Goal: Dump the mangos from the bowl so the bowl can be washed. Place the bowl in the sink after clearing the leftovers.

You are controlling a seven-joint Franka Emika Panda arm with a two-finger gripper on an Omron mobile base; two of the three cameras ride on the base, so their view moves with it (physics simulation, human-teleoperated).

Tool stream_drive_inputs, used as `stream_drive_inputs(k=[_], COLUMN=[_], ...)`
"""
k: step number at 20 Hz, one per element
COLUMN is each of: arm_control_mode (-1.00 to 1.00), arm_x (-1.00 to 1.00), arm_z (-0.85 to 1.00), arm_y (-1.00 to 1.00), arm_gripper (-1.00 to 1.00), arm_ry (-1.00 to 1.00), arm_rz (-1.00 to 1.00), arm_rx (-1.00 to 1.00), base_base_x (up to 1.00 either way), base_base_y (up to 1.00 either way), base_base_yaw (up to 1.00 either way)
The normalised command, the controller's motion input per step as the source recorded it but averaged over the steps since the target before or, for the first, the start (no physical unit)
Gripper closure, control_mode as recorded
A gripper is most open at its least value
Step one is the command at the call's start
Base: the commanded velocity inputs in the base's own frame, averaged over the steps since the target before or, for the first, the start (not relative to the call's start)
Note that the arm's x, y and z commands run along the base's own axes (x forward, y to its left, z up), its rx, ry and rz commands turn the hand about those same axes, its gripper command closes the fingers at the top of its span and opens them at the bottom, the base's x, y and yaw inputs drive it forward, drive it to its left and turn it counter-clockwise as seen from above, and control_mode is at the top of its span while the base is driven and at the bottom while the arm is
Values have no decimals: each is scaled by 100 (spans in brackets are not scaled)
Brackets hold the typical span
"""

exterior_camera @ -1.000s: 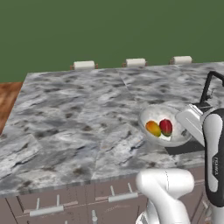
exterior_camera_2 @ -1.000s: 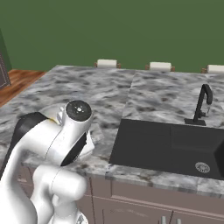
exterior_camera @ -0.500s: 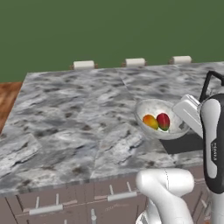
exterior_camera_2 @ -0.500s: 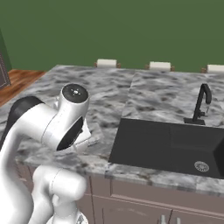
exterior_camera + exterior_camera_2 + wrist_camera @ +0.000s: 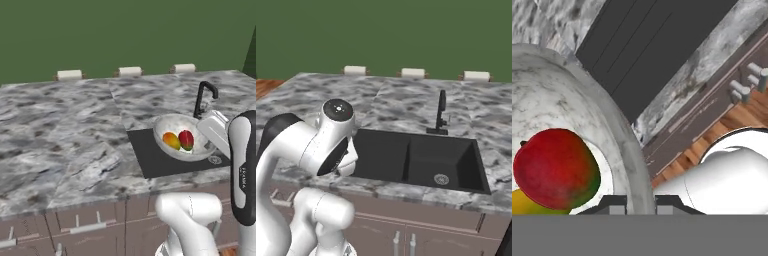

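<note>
Gripping the bowl (image 5: 181, 141) by its rim, the gripper (image 5: 637, 202) holds it above the sink (image 5: 416, 157), both mangos (image 5: 178, 140) inside.

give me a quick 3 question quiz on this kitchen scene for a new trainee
1. True or false: both mangos are in the bowl.
2. Which part of the bowl do the gripper jaws close on? A) its rim B) its underside C) the red mango
3. Fill in: in the left base view the bowl is seen in front of the black ____.

Key
1. True: the orange-yellow one and the dark red one lie side by side inside it.
2. A: in the hand view the two tips sit on either side of the rim.
3. sink, beside its thin black faucet.
</note>
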Motion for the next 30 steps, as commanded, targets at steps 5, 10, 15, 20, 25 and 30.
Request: stream_drive_inputs(k=[5,10,15,20,25,30], arm_control_mode=[100,100,100,100,100,100], arm_x=[0,0,0,0,0,0], arm_z=[0,0,0,0,0,0], arm_y=[0,0,0,0,0,0], arm_gripper=[100,100,100,100,100,100], arm_ry=[0,0,0,0,0,0], arm_rz=[0,0,0,0,0,0], arm_rx=[0,0,0,0,0,0], base_base_x=[0,0,7,25,39,29], base_base_y=[-100,-99,-71,-35,-19,-41], base_base_yaw=[-3,-3,-5,-4,-1,-3])
